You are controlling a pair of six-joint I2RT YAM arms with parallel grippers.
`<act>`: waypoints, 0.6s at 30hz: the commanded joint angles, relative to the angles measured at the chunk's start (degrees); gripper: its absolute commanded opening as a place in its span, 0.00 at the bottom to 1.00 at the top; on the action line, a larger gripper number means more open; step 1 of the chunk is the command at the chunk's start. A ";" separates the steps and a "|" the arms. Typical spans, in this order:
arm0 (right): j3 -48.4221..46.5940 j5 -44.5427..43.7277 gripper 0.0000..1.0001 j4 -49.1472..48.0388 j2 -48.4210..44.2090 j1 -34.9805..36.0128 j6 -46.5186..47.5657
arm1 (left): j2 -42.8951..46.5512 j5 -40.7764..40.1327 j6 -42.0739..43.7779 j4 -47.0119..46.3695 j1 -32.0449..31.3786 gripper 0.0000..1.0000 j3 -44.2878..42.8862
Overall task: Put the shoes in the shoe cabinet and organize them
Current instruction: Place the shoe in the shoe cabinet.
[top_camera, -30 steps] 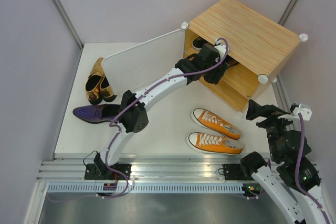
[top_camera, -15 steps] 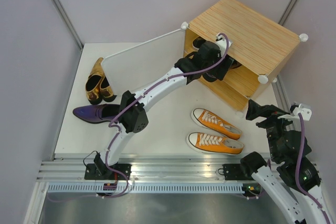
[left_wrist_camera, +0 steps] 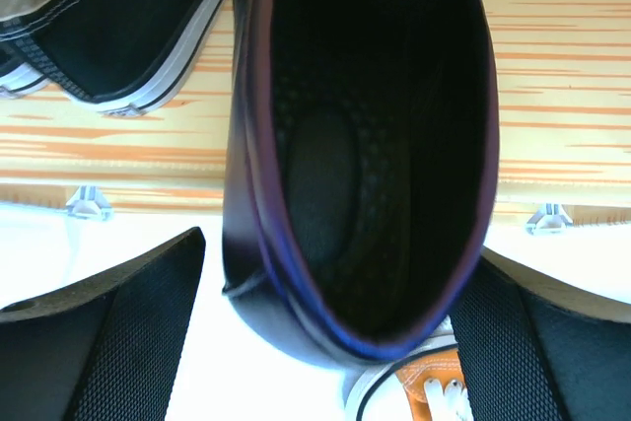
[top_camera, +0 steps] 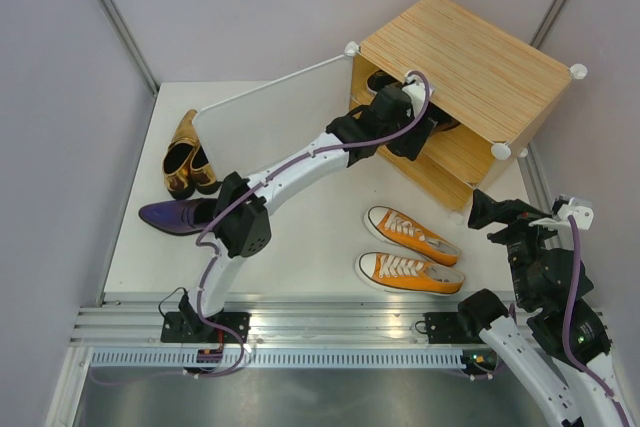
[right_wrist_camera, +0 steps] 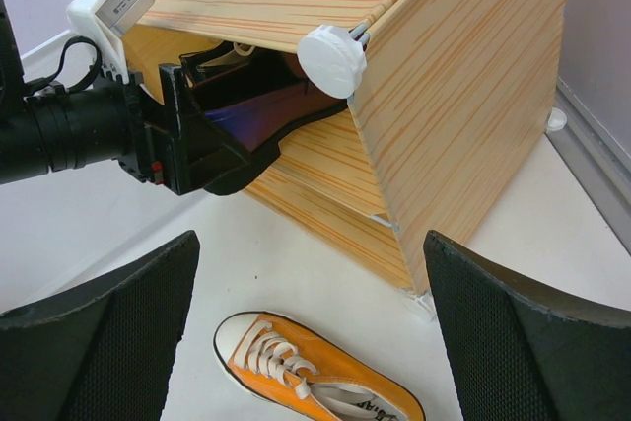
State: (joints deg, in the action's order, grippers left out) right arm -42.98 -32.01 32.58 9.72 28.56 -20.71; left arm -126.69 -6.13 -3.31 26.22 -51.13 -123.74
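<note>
The shoe cabinet (top_camera: 470,62) stands at the back right with its white door (top_camera: 280,82) swung open to the left. My left gripper (top_camera: 415,125) reaches into the upper compartment, jaws wide apart around the heel of a dark purple loafer (left_wrist_camera: 355,145) lying on the shelf (left_wrist_camera: 562,96). A gap shows beside the left finger (left_wrist_camera: 118,332). A black sneaker (left_wrist_camera: 128,36) lies left of it on the shelf. The other loafer (top_camera: 180,215), the gold pumps (top_camera: 185,157) and two orange sneakers (top_camera: 410,235) lie on the table. My right gripper (top_camera: 490,209) is open and empty to the right of the orange sneakers (right_wrist_camera: 315,382).
The table (top_camera: 310,237) has walls on the left, back and right. A metal rail (top_camera: 320,327) runs along the near edge. The right wrist view shows the cabinet's corner knob (right_wrist_camera: 332,59) and my left gripper (right_wrist_camera: 212,145) at the cabinet opening.
My left gripper has opened wider around the loafer in the cabinet's upper compartment, and its elbow shifted left. The right arm has stayed still.
</note>
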 commanded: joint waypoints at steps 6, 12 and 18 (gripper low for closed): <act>0.27 -0.86 0.98 -1.46 -0.31 0.36 0.93 | 6.90 -2.39 3.22 -6.17 -0.72 0.82 4.82; 0.27 -0.86 0.98 -1.55 -0.31 0.45 1.02 | 6.72 -1.60 5.95 -6.70 -1.60 0.46 4.91; 0.35 -0.69 0.98 -1.73 -0.31 0.62 1.11 | 7.16 -0.90 5.42 -7.67 -1.60 0.31 4.83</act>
State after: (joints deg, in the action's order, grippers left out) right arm -42.76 -32.01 32.56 9.72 28.77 -20.69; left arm -123.26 -8.29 0.10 22.28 -52.05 -118.93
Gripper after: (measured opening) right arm 0.979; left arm 0.544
